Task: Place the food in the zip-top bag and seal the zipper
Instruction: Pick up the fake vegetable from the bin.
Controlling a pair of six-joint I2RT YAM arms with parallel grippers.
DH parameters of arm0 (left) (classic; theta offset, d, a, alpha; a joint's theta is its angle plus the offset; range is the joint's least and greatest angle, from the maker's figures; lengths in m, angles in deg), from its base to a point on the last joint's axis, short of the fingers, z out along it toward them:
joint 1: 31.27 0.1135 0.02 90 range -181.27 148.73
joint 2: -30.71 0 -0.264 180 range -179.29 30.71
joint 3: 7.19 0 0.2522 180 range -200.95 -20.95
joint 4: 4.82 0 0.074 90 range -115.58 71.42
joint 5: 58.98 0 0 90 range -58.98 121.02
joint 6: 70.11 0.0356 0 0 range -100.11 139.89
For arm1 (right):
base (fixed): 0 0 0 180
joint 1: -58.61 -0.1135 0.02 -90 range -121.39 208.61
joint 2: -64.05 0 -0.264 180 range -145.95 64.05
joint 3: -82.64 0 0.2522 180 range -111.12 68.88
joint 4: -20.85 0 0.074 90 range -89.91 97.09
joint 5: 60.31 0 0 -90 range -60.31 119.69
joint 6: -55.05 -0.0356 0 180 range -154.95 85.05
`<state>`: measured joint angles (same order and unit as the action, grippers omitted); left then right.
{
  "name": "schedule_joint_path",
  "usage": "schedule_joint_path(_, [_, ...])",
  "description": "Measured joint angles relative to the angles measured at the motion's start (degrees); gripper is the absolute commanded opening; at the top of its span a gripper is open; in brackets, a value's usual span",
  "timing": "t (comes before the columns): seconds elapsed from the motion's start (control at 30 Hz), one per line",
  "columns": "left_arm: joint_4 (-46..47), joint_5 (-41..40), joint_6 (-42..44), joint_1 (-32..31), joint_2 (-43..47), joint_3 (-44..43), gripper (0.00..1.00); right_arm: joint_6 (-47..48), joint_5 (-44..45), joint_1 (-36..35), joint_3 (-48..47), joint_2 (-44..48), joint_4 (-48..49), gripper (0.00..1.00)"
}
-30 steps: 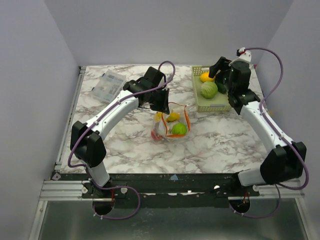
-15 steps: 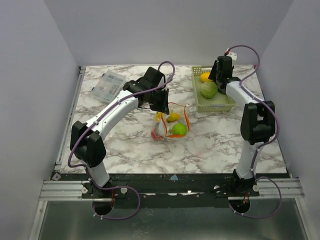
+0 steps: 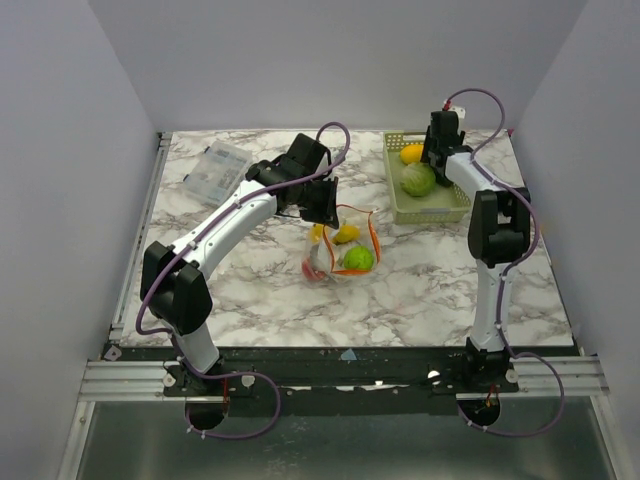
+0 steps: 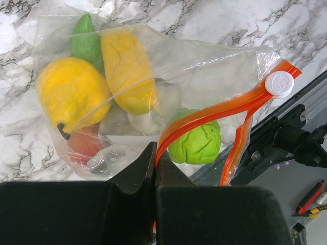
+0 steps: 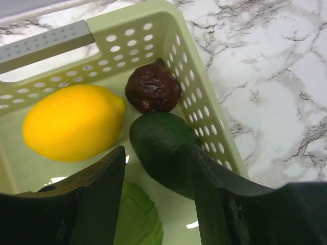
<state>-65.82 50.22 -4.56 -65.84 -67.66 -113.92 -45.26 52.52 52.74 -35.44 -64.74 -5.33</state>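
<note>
While I watch from above, my left gripper (image 3: 322, 207) sits at the zip-top bag (image 3: 345, 252), my right gripper (image 3: 437, 140) over the basket (image 3: 432, 208). Left wrist: jaws pinch the zipper (image 4: 204, 118), food (image 4: 122, 71) bagged just beyond them. Right wrist: jaws spread, green avocado (image 5: 161, 140) between them.

White marble table (image 3: 250, 290), grey veins all over. Plain pale lilac back wall (image 3: 330, 60), same on the left wall (image 3: 60, 200) and right wall (image 3: 590, 150), boxed in tight. Silver metal rail (image 3: 130, 378) along the near edge, dull grey surface (image 3: 330, 450) below. Soft, even light, faint shadows.
</note>
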Motion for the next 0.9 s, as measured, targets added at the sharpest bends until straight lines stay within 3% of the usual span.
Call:
schedule_joint_path(0.4, [0.02,0.7,0.0,0.0,0.0,0.0,0.0,1.46,-0.04,1.07,-3.41,-4.28,-0.92,0.64])
schedule_joint_path(0.73, [0.02,1.07,0.0,0.0,-0.02,0.0,0.0,0.72,-1.79,1.11,-4.04,-5.07,-0.68,0.63])
schedule_joint_path(0.9, [0.02,1.4,0.0,0.0,-0.02,0.0,0.0,0.37,-2.56,1.14,-4.04,-5.07,-0.79,0.69])
